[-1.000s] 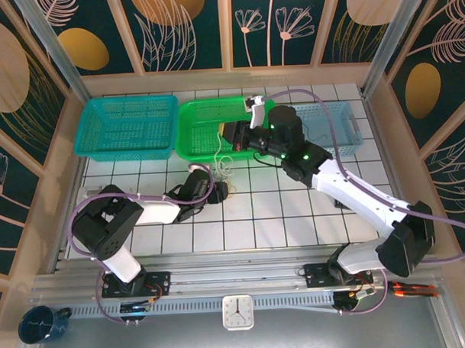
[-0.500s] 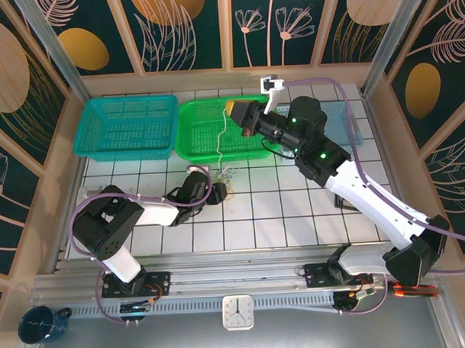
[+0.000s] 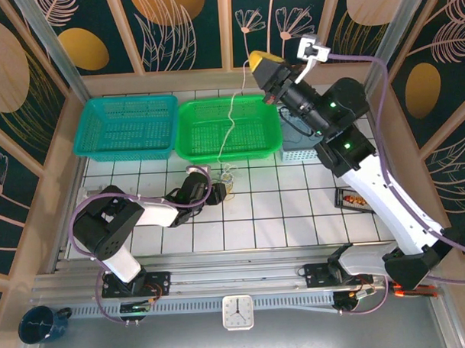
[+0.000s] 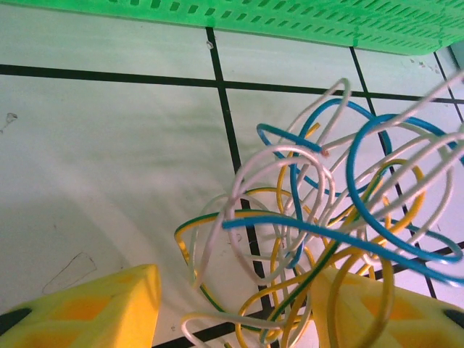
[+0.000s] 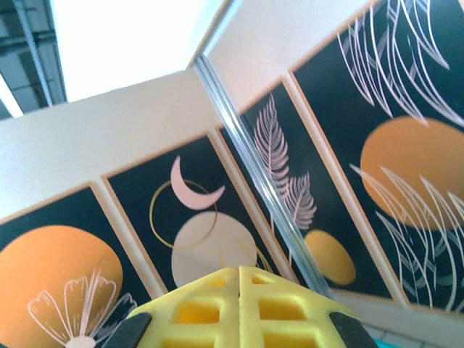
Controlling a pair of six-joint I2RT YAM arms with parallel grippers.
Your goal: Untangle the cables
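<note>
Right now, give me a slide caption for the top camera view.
Raised right gripper holds a cream-white cable stretched up over the green basket from the tangle at the left gripper.

cables (image 4: 319, 217): white, blue, yellow | fingers (image 4: 94, 308): yellow | basket (image 3: 200, 129): green | table (image 3: 295, 210): white, black grid

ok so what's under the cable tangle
White tiled table with dark grid lines lies under the tangle, with the left end effector open around its lower loops. The coils cover the tile right beneath them, so contact there can't be judged.
</note>
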